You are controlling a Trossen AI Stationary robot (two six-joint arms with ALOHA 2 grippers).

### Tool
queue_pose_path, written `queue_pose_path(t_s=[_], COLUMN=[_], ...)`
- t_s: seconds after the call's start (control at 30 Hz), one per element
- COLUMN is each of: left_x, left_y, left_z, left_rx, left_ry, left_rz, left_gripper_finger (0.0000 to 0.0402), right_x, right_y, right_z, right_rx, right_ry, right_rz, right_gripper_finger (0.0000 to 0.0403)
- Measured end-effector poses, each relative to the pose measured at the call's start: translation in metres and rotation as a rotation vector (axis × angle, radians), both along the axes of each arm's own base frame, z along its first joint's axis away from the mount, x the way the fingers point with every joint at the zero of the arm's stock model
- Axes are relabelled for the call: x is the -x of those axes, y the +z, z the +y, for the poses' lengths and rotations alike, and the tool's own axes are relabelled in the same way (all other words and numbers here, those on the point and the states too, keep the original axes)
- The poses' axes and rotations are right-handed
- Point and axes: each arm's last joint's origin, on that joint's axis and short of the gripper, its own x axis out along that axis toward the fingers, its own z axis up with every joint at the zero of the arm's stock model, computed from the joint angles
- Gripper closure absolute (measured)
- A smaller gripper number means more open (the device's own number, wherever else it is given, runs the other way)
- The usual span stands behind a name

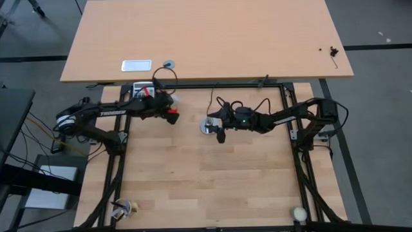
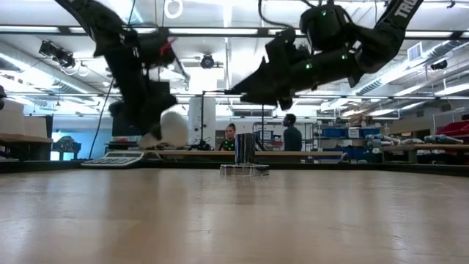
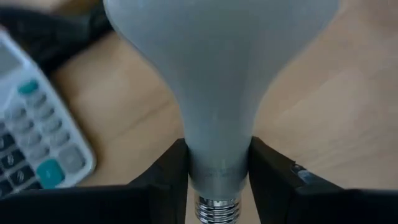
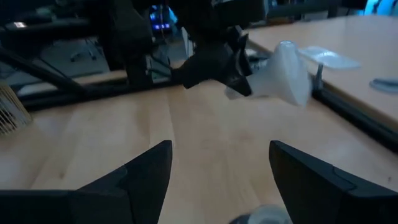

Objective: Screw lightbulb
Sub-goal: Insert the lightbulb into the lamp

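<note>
Left gripper (image 3: 217, 171) was clamped on the bulb (image 3: 217, 68) at its narrow neck, just above the screw base, dome pointing away from the wrist. In the high view the bulb (image 1: 172, 100) hung near the table's far left edge, well apart from the socket (image 1: 207, 127). Right gripper (image 1: 221, 133) stood beside the socket, fingers (image 4: 146, 171) spread apart, holding nothing.

Judgement on the step: the bulb needs carrying across to the socket, and the base is on the wrist side of the grip, so the left wrist must be turned to aim the threads at the socket. Square the axis before the threads meet; a tilted start risks cross-threading. The right gripper looked placed to steady the socket; closing on it first would stop it from spinning.

Surface: pale wood-plank table (image 1: 212, 180), dark frame around it. Calculator (image 3: 37, 134) lay under the left arm. Room behind, low view: ceiling light strips, benches, two people (image 2: 293, 132) standing far off.
</note>
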Motion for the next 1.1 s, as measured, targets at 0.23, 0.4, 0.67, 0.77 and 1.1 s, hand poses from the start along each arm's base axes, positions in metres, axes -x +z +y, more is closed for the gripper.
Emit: queue_pose_path(t_s=[0.23, 0.4, 0.67, 0.77, 1.1], left_x=[-0.021, -0.039, -0.073, -0.085, -0.103], left_y=[0.055, 0.079, 0.06, 0.049, 0.012], left_z=[-0.024, -0.047, -0.063, -0.06, -0.055], left_rx=[-0.169, -0.299, -0.432, -0.462, -0.444], left_ry=[-0.299, -0.566, -0.738, -0.744, -0.751], left_rz=[-0.393, -0.617, -0.601, -0.608, -0.56], left_gripper_finger=[0.0274, 0.0274, 0.0274, 0.0276, 0.0278], right_x=[0.012, 0.027, 0.043, 0.045, 0.049], right_y=[0.034, 0.056, 0.078, 0.079, 0.073], right_z=[0.002, 0.002, 0.004, 0.005, 0.005], right_rx=[0.018, 0.03, 0.043, 0.046, 0.037], right_ry=[0.001, -0.072, -0.087, -0.087, -0.109], right_rz=[-0.094, -0.092, -0.13, -0.117, -0.033], right_gripper_finger=[0.0159, 0.023, 0.0363, 0.039, 0.0363])
